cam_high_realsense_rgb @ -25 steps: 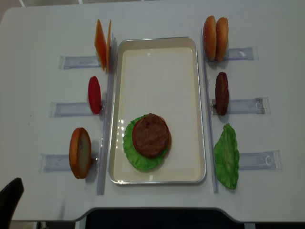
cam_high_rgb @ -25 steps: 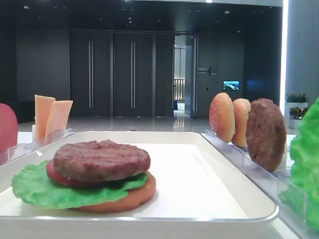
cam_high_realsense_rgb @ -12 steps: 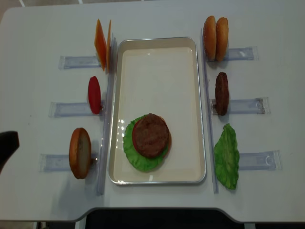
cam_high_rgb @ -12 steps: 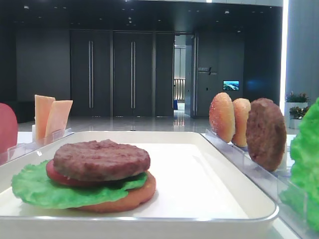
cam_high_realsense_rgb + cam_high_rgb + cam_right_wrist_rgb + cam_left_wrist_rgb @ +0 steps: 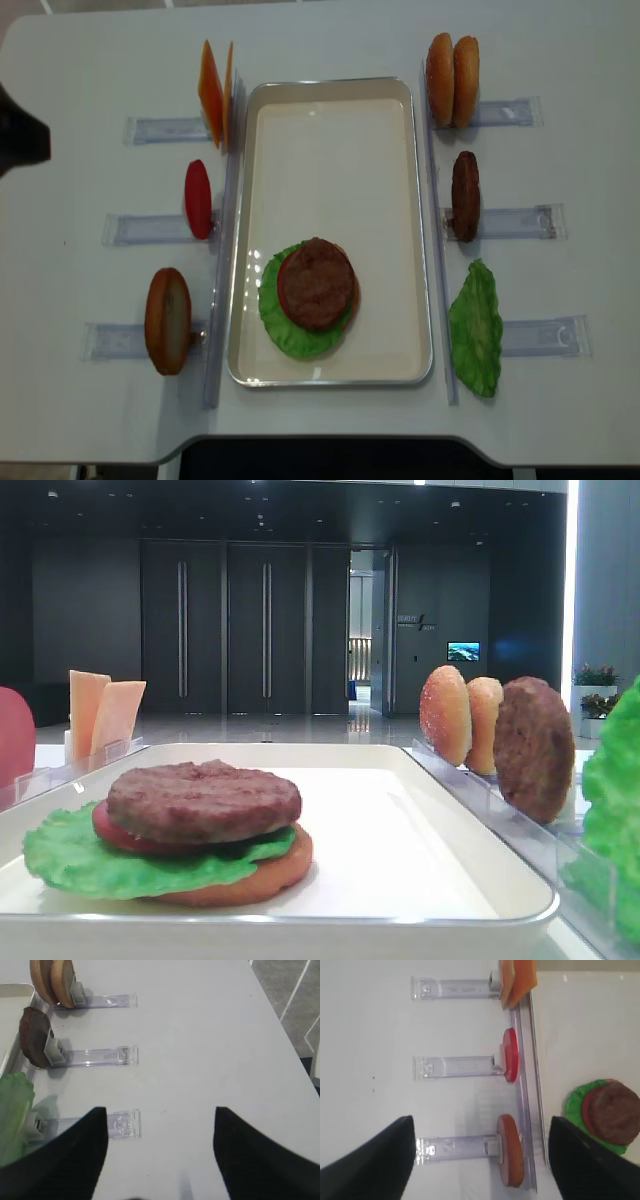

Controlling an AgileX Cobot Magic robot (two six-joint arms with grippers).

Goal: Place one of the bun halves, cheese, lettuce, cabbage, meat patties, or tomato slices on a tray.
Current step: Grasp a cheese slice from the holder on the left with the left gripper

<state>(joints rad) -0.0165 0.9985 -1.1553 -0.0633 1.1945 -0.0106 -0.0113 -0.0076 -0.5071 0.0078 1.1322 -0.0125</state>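
The white tray [image 5: 330, 110] holds a stack with a meat patty [image 5: 318, 282] on top, then tomato and lettuce [image 5: 285, 335], and a bun half at the bottom. Left of the tray, cheese [image 5: 212, 90], a tomato slice [image 5: 198, 198] and a bun half [image 5: 168, 320] stand in racks. On the right stand two bun halves [image 5: 452, 80], a patty [image 5: 465, 195] and lettuce [image 5: 475, 328]. My left gripper [image 5: 480, 1122] hangs open out to the left of the food, empty. My right gripper [image 5: 160, 1110] is open over bare table, right of the lettuce [image 5: 12, 1110].
Clear plastic racks [image 5: 150, 129] lie flat on both sides of the tray, with long clear strips [image 5: 222, 250] along its edges. A dark part of the left arm [image 5: 20, 135] shows at the overhead view's left edge. The table's right edge [image 5: 285, 1035] runs close to the right gripper.
In the overhead view the dark part of the left arm has climbed from the bottom left corner up the left edge. The food and the tray have not moved.
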